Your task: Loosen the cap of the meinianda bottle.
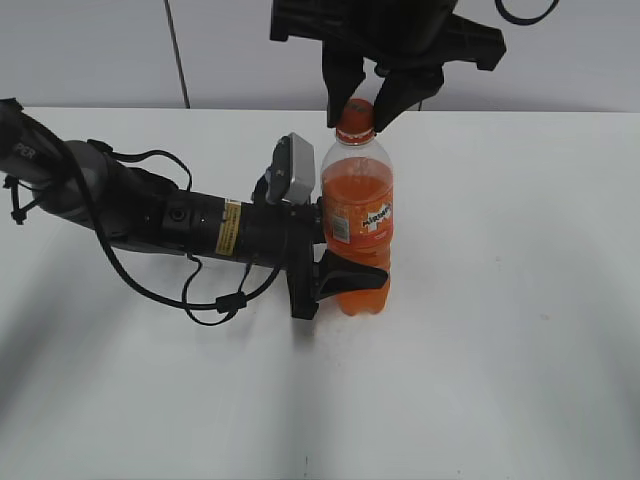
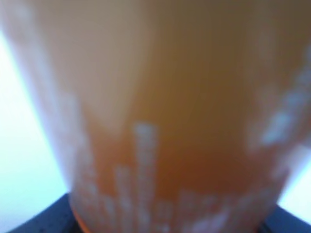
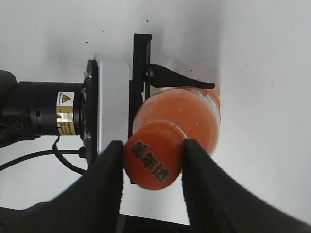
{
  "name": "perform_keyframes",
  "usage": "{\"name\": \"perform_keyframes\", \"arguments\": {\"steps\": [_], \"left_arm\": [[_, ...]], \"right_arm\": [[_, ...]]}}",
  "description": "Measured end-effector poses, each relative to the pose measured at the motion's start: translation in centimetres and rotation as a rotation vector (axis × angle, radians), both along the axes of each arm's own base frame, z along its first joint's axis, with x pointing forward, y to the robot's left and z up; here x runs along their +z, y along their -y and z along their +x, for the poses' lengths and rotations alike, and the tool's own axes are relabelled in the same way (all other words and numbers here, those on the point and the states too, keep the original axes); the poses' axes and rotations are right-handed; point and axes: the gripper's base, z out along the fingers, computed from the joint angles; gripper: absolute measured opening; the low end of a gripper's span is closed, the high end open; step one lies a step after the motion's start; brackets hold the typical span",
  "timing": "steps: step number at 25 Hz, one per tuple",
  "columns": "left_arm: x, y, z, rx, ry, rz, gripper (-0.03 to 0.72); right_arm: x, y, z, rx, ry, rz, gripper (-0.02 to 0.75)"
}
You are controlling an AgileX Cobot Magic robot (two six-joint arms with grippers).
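Cables loop off the left arm [image 1: 150, 215], which lies low and nearly level over the white desk [image 1: 500, 350], reaching from the left edge of the exterior view toward the middle, with a grey-white camera box [image 1: 290, 170] perched above its wrist. At its end the left pincer [image 1: 340, 275] is clamped on the lower body of the meinianda bottle [image 1: 357, 225], one dark finger [image 1: 350, 272] wrapping across the front just below the label; the left wrist view is filled by a blur of orange liquid [image 2: 160, 121] pressed close to the lens, with dark finger edges showing at the bottom corners. The bottle stands upright on the desk at mid-scene, its orange label with white logo turned to the front. Above it, the right arm [image 1: 390, 25] comes straight down from the top of the exterior view, its pincer [image 1: 362, 95] pointing at the desk. In the right wrist view the two black fingers [image 3: 104, 189] of this pincer stand on either side of the cap [image 3: 152, 162], touching or almost touching its sides; a firm squeeze cannot be told from these views. The cap, orange with dark printed characters on top, sits on the bottle's neck.
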Motion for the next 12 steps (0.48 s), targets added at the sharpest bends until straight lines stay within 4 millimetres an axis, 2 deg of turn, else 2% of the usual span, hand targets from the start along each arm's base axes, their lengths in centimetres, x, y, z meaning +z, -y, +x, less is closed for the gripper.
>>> {"name": "perform_keyframes", "arguments": {"steps": [7, 12], "left_arm": [[0.0, 0.0, 0.01, 0.001, -0.001, 0.0, 0.398], [0.0, 0.0, 0.0, 0.0, 0.0, 0.0, 0.398]], "right_arm": [[-0.03, 0.0, 0.02, 0.046, 0.011, -0.014, 0.279], [-0.05, -0.03, 0.04, 0.231, 0.056, -0.063, 0.278]]}}
